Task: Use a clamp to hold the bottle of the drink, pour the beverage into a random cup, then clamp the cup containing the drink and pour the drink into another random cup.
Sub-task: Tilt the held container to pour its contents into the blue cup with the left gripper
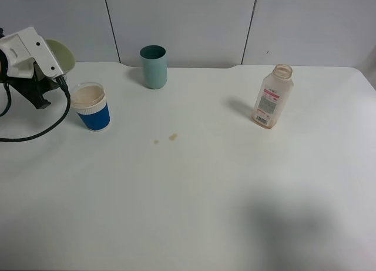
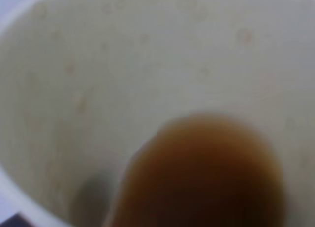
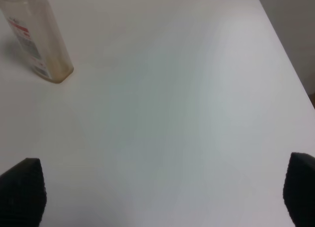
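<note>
Left wrist: brown drink point(image 2: 197, 178) inside pale cup point(image 2: 123, 64)

Tabletop point(image 1: 194, 194): white, matte, fills most of the high view. Two brown spots lie near its centre. The larger spot point(image 1: 173, 137) has the smaller spot point(image 1: 155, 142) just beside it at 8 o'clock, apart, not touching. A soft grey shadow point(image 1: 288, 224) lies on the surface toward 5 o'clock. The far edge at 12 o'clock has a shallow step point(image 1: 238, 65). Behind it is a wall point(image 1: 182, 18) of pale grey panels, split by two dark seams: one seam point(image 1: 111, 24) at 11 o'clock, the other seam point(image 1: 251, 24) at 1 o'clock. In the right wrist view the white surface ends at a darker grey strip point(image 3: 295, 35).
</note>
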You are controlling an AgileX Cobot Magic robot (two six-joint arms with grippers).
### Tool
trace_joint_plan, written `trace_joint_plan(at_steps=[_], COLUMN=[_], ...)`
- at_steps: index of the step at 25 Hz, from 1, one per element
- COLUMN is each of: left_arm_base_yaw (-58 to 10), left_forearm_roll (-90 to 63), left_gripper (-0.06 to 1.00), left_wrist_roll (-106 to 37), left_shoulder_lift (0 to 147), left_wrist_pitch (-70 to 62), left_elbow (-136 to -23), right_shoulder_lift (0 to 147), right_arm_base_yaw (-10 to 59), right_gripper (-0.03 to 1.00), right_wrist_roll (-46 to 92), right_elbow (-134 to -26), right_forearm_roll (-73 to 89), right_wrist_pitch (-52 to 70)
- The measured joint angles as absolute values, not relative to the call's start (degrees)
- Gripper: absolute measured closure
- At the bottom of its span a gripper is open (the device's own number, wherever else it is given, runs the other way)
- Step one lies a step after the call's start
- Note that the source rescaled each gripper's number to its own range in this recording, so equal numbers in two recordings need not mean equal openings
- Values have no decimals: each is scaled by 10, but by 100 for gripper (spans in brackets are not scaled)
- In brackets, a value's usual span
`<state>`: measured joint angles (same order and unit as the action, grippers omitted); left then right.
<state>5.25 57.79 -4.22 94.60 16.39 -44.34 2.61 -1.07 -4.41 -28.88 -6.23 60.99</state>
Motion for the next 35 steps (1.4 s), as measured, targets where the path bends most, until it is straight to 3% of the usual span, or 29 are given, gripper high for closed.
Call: trace_joint_plan(at_steps=[35], left_arm_base_yaw=[32], left_forearm_roll=[690], left_gripper=[94], left_wrist_roll=[-35], left_shoulder_lift=[917], left_wrist_pitch=[134], left_elbow=[-443], right_shoulder_lift=[26], right_arm_base_yaw=[-11], right_gripper=[3], right_wrist_roll=[-44], right_elbow=[-289], right_forearm_roll=[-62], right_wrist_pitch=[610])
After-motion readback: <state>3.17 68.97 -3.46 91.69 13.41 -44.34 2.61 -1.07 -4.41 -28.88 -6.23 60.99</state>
